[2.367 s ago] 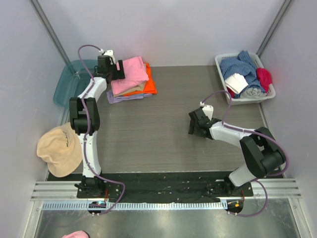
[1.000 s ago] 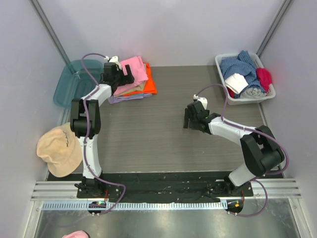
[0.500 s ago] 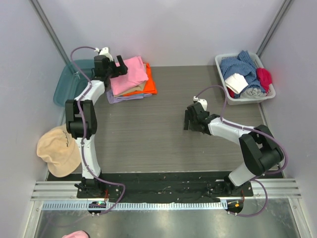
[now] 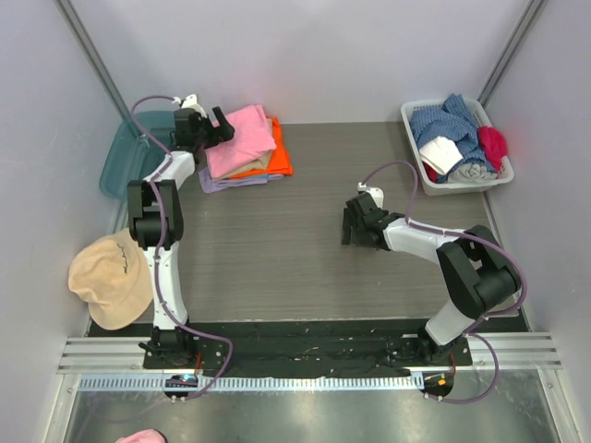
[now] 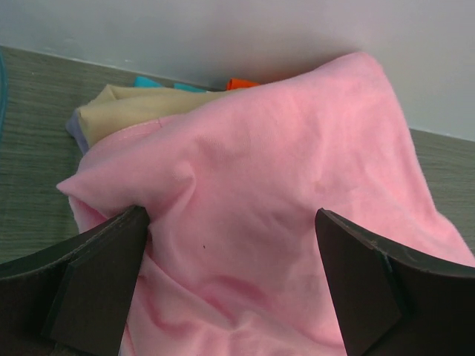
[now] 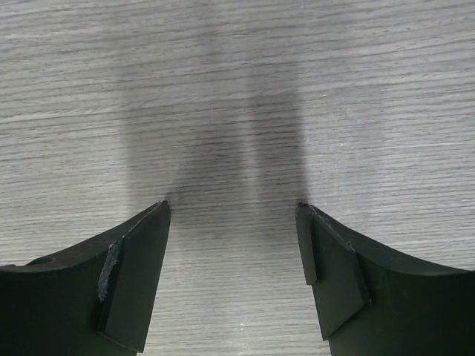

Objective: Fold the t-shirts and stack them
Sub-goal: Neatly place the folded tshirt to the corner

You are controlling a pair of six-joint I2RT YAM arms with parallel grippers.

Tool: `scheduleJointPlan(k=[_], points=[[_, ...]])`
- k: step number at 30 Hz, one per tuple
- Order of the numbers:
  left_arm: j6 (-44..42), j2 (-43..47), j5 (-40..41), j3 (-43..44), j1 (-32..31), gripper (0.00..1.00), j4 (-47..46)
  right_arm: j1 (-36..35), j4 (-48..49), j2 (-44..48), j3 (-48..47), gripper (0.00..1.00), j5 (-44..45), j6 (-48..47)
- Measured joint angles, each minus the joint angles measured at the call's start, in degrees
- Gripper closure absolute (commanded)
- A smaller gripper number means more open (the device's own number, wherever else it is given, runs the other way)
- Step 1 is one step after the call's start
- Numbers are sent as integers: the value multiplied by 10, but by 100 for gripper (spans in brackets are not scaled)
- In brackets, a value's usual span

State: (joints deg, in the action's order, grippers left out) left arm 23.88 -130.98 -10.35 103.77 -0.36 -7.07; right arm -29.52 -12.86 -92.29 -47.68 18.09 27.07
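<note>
**Left gripper is straddling pink shirt on top of the stack**

The left gripper (image 5: 231, 219), its jaws spread wide and clamping nothing, is straddling the near edge of the pink t-shirt (image 5: 297, 148). The shirt is lying rumpled on top of the stack, between the fingers and just ahead of them. A tan t-shirt (image 5: 126, 104) is peeking out beyond the left finger, while the orange t-shirt (image 4: 280, 159) and lilac t-shirt (image 4: 214, 185) are showing at the pile's edges. The right gripper (image 6: 231, 208), jaws likewise apart and empty, is hanging over bare table (image 6: 237, 74), well apart from all 4 shirts.

The likely trouble is the loose top layer. Jaws closing here could be pinching only 1 ply of pink cloth and pulling the fold open. A push forward could be sliding the uneven pile askew or snagging the tan shirt underneath.
</note>
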Motion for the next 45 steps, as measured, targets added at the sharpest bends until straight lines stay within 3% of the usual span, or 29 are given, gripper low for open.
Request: scheduleJointPlan(k=[13,18,26,27,28,36,45], points=[[-3,-5,-4,7,14,0,3,0,13,-3,0,24,2,0],[-3,42,-3,-3,16,0,22,0,12,-2,0,23,2,0],[-3,304,16,-133,6,0,37,0,2,61,1,20,-6,-2],[-2,348,22,-163,2,0,36,0,1,77,2,3,-7,-2],[-2,388,29,-190,-3,0,37,0,-1,96,4,0,-7,-2],[21,619,80,-428,-79,0,97,-5,-34,231,21,0,-16,-3],[47,842,142,-600,-130,0,213,-12,-93,351,59,0,-17,7]])
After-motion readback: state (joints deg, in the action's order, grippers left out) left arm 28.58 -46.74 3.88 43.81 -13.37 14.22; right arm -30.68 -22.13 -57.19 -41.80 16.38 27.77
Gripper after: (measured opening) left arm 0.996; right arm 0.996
